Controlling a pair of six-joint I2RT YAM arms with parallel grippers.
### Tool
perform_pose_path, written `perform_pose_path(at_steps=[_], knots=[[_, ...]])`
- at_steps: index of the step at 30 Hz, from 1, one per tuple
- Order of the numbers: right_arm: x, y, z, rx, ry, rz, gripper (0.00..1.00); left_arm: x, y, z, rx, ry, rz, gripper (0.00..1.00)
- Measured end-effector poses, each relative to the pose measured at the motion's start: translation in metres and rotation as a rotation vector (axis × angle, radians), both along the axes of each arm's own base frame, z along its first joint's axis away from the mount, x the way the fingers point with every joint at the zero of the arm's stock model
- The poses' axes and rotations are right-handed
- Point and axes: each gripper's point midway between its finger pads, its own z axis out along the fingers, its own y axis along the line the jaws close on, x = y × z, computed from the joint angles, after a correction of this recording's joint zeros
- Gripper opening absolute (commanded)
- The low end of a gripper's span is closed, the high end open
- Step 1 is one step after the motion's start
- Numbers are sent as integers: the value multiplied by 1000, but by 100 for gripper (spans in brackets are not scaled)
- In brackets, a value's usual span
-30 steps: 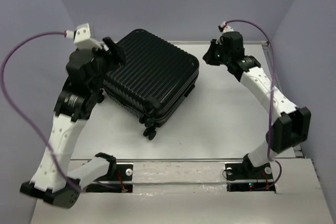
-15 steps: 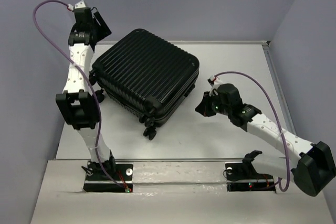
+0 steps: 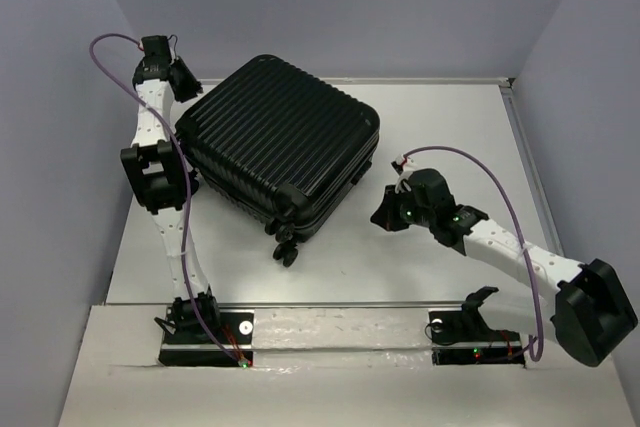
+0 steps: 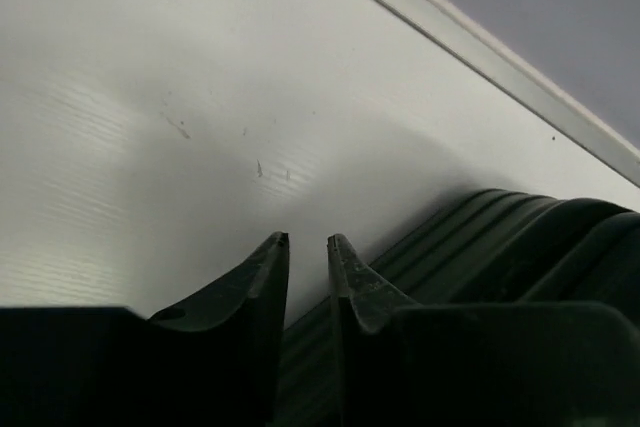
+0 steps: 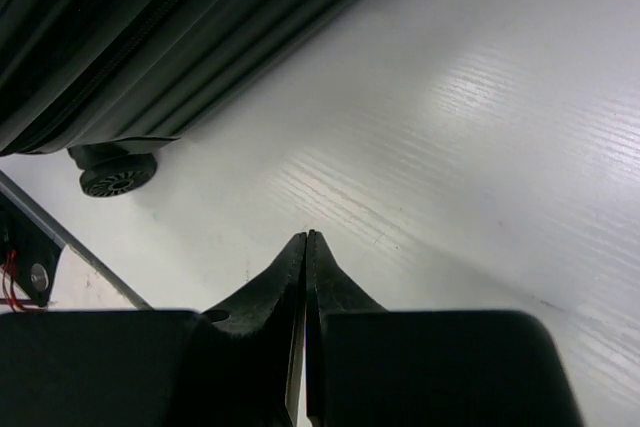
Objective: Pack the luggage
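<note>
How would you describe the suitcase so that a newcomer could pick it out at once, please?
Look at the white table, left of centre. The suitcase lies flat there, closed. It is the only large thing: black, ribbed, with small wheels at its near corner.

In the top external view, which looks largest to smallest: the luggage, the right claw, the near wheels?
1. luggage, by far the largest.
2. right claw and near wheels look about alike; I would not rank them.

Your arms (image 3: 178,242): white shells, black joints.
Behind your black tapered fingers (image 4: 262,287), purple cables (image 3: 450,148) loop from each wrist.
</note>
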Motion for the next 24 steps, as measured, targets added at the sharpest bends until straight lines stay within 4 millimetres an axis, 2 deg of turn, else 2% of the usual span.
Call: perform_pose_path(at_steps=[3, 4, 6, 9, 12, 14, 18, 22, 24], knots=[[5, 4, -8, 0, 15, -6, 7, 2, -6, -37, -69, 57, -34, 6], [7, 5, -11, 1, 21, -9, 7, 2, -9, -53, -97, 83, -47, 6], [11, 8, -17, 2, 34, -22, 7, 2, -15, -72, -127, 112, -71, 6], [20, 11, -27, 1, 55, -60, 7, -1, -25, -87, -147, 140, -110, 6], [39, 15, -31, -6, 56, -118, 7, -8, -38, -102, -149, 165, -159, 6], [56, 21, -29, -7, 45, -148, 7, -22, -45, -117, -155, 194, -186, 6], [96, 39, -14, 27, 3, -190, 7, -55, -46, -135, -171, 240, -176, 6], [112, 30, -14, 25, 14, -230, 7, -83, -39, -132, -178, 204, -141, 6], [126, 19, -16, 17, 16, -263, 7, -109, -38, -128, -184, 187, -110, 6]])
